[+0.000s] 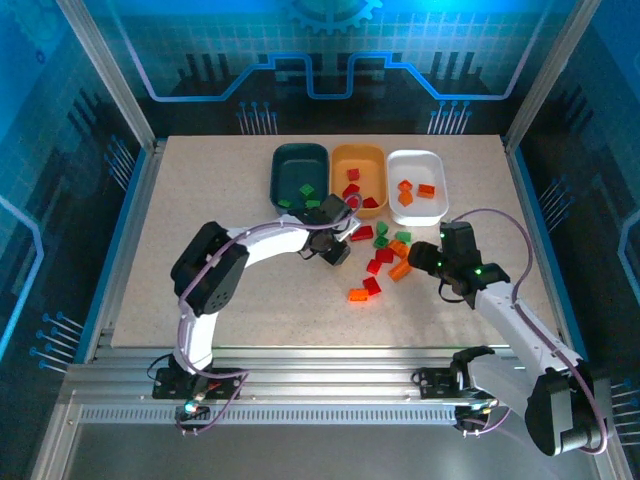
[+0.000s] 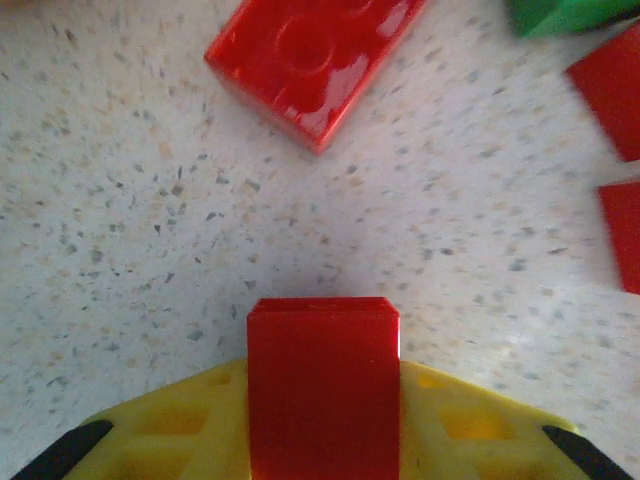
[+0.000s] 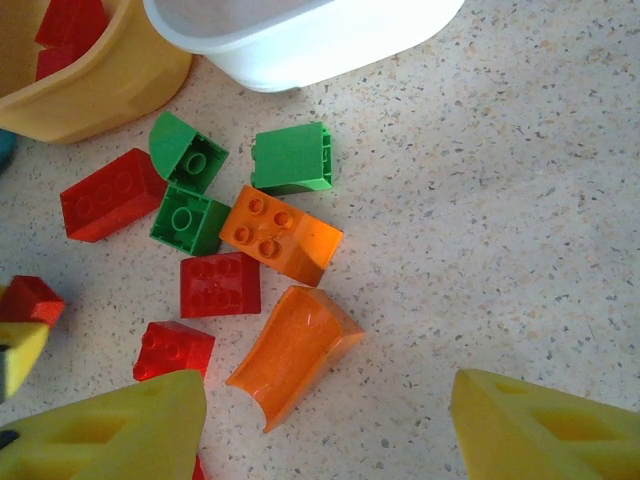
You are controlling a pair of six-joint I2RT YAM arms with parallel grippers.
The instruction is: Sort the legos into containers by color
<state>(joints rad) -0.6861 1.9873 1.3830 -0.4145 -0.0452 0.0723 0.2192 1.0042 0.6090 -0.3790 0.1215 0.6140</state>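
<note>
Near orange tray (image 1: pixel 360 149) | left end effector (image 1: pixel 337 252) clamps red brick (image 2: pixel 322 400)

My left arm (image 1: pixel 262 243) is bent at the elbow and reaches off to the right over the middle, wrist tipped downward. On that side my left gripper (image 1: pixel 338 250) has its yellow fingers (image 2: pixel 180 430) snug against both sides of a small red plastic brick (image 2: pixel 322 400). My right arm (image 1: pixel 515 315) angles up and to the left from a low elbow. My right gripper (image 1: pixel 424 258) points down, its yellow fingers (image 3: pixel 110 430) spread wide apart.
</note>
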